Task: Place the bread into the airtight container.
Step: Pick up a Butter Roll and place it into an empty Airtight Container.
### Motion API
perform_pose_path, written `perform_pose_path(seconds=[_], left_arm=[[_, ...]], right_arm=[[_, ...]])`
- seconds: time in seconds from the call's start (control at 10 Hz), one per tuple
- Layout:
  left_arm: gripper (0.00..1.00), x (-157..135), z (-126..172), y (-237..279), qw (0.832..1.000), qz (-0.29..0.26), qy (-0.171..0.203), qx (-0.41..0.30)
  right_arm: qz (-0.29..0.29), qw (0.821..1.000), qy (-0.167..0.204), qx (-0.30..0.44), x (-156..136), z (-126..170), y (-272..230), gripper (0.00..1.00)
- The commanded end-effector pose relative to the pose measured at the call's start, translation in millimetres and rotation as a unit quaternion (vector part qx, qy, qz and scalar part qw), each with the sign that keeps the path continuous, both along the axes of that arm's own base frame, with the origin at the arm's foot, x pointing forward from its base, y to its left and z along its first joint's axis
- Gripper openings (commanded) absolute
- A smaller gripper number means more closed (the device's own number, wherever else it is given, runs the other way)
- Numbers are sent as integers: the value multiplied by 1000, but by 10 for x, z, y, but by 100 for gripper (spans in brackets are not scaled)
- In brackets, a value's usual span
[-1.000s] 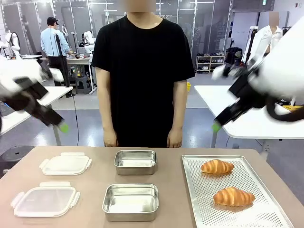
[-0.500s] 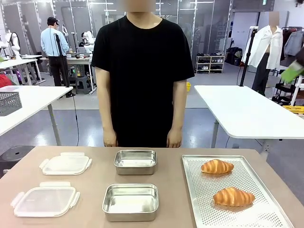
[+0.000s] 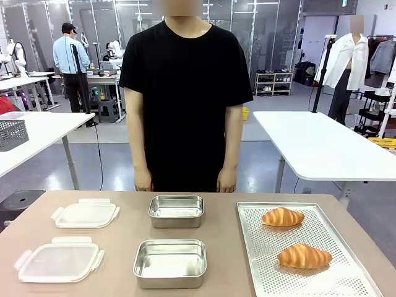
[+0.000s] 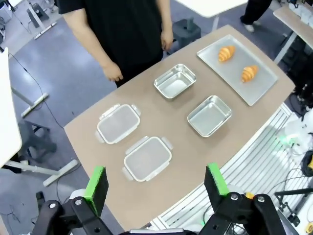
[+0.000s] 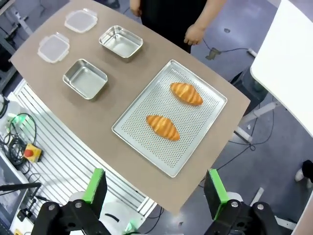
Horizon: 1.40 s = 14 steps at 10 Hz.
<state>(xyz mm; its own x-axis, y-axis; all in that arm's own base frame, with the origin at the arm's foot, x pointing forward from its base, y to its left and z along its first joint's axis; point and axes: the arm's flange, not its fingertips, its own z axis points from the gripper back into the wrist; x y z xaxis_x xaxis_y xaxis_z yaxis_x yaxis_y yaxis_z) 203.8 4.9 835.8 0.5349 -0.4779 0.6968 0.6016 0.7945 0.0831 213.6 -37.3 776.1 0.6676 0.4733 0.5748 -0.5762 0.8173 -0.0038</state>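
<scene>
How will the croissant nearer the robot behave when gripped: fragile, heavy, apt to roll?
Probably fragile: the croissant has a ridged, flaky-looking crust, so a hard squeeze would likely crush it. It looks puffed, so likely light for its size. It lies flat on the perforated tray, so rolling seems unlikely.

Right tool [image 5: 154, 185] spread wide above table [image 5: 128, 78]; two croissants [image 5: 162, 127] lie apart on perforated tray [image 5: 143, 110]
</scene>
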Motion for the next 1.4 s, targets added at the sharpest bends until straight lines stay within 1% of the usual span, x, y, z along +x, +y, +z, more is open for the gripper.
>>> perform_pose_path(seconds=[0.0,0.1,0.9,1.0,1.1,1.2,1.3], left_arm=[[100,-43,-98,19,1000,-4,-10,-12],[100,0,0,0,1000,0,0,0],[100,0,0,0,1000,0,0,0],[100,0,0,0,1000,0,0,0],[100,0,0,0,1000,0,0,0],[100,0,0,0,1000,0,0,0],[100,0,0,0,1000,0,0,0]], right_arm=[[-9,1000,-6,-13,33,-113,-13,100],[0,1000,0,0,0,0,0,100],[-3,1000,0,-2,10,-12,-3,100],[36,998,-3,-48,34,53,47,100],[96,990,0,-103,68,83,112,100],[163,973,1,-166,164,59,190,100],[216,952,0,-215,321,-16,285,100]])
